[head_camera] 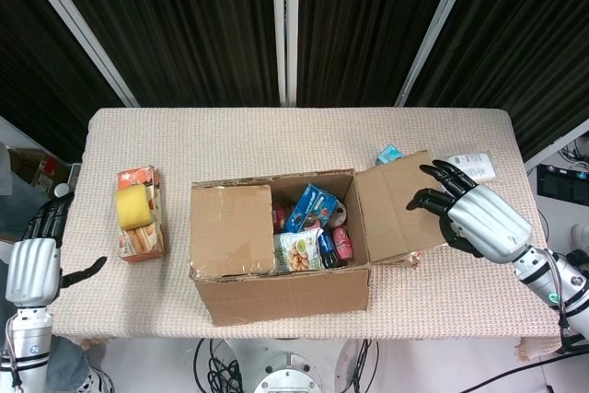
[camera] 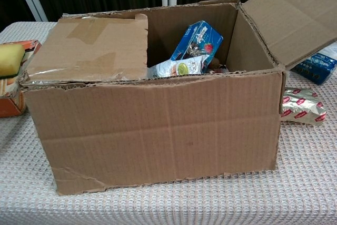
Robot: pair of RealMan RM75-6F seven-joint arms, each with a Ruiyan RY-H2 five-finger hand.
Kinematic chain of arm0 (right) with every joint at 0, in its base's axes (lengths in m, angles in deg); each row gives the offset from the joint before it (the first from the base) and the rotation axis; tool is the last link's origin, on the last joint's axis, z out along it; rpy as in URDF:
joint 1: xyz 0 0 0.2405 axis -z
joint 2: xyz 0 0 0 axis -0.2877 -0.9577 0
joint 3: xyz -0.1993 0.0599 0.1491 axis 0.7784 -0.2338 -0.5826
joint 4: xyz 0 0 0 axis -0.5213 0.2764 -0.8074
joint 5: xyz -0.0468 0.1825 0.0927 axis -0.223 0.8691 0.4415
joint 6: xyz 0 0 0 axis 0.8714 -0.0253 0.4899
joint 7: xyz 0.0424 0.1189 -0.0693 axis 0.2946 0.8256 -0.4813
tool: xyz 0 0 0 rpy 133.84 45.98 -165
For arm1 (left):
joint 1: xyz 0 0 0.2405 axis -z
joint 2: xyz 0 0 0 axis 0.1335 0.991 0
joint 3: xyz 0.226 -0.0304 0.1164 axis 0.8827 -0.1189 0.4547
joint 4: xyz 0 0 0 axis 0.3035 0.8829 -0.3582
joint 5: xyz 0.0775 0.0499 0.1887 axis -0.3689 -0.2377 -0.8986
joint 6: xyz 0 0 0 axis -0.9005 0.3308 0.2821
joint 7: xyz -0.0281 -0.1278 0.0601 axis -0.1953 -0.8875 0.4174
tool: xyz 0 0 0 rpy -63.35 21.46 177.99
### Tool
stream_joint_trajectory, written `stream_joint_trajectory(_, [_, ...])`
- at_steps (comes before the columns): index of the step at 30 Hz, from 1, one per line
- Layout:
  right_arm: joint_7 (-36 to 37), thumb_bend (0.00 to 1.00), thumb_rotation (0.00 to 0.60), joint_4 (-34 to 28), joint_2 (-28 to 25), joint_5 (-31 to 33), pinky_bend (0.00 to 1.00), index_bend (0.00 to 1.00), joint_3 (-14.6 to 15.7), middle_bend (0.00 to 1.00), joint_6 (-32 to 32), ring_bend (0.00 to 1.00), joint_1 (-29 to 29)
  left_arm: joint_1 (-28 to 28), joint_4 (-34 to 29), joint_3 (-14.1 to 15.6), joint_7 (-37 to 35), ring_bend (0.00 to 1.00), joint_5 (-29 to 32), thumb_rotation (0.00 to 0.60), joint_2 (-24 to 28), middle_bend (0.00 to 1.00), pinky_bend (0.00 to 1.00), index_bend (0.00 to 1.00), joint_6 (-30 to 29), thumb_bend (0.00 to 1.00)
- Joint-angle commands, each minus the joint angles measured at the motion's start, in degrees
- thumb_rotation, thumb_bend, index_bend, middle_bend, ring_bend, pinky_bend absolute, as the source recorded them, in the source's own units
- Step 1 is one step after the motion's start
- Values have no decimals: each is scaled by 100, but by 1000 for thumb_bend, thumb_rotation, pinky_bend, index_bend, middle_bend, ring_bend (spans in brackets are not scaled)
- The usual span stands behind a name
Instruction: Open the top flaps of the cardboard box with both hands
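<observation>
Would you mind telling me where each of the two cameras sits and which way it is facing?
Head view: high above the near edge, looking steeply down on the table and into the cardboard box; shows the left hand off the table's corner and the right hand at the folded-out right flap.
Chest view: low at the near edge, looking down at a slant on the box's front wall and top; none of the robot's body shows.
Shared: the box, its closed left flap, the right flap, the blue carton inside.

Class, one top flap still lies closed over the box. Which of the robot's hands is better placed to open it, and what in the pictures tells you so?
Probably the left hand. The closed flap covers the left side of the cardboard box, nearer that hand, which is open. The right hand is at the opened right flap, across the box.
</observation>
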Motion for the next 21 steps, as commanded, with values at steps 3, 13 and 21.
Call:
stream_joint_trajectory(3, [27, 800, 600, 140, 30, 108, 0, 221, -22, 251, -460, 0, 284, 21, -44, -14, 15, 81, -39, 600, 37, 104, 190, 59, 1, 92])
stream_joint_trajectory(13, [-54, 438, 600, 316, 510, 869, 0, 0, -226, 0, -2102, 0, 1333, 1054, -551, -414, 141, 81, -691, 600, 395, 124, 190, 64, 974, 94])
stream_joint_trajectory(21, [777, 378, 600, 591, 462, 1013, 0, 0, -202, 0, -2516, 0, 1769, 2811, -1068, -1064, -558, 81, -1141, 600, 833, 189, 191, 135, 2773, 302])
